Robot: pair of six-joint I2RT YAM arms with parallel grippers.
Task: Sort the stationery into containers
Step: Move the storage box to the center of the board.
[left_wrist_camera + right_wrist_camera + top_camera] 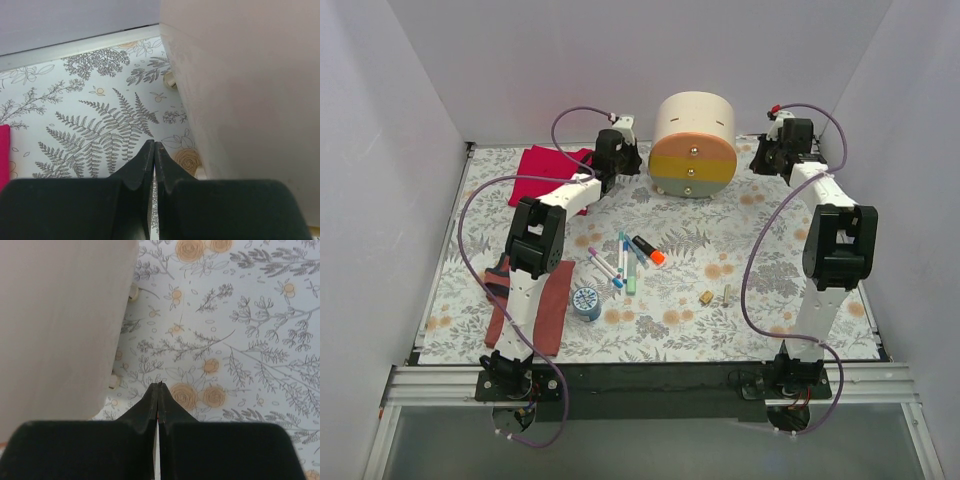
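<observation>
My left jaws were pressed together with nothing between them, low over the floral worktop [100,125] and just beside the left wall of the cream cabinet [250,100]; I could not tell whether they touched it. A strip of the red cloth [545,172] showed at the far left edge of my left wrist view.

My right jaws were also pressed together and empty, low near the cabinet's right wall, where 2 small pale feet [114,382] showed under its edge.

From above, the cabinet stood at the back of the worktop between my 2 arms. Its 3 drawers, orange [693,147] over yellow [692,168] over olive green [692,186], faced me and all looked pushed in.

The stationery lay well apart from both jaws, toward the middle of the worktop. The pens [620,260] were in a loose cluster with the highlighter [648,250] at their right. The tape roll [586,302] sat nearer me, beside the rust-brown cloth [545,310]. The 2 tan blocks [706,297] lay off to the right.
</observation>
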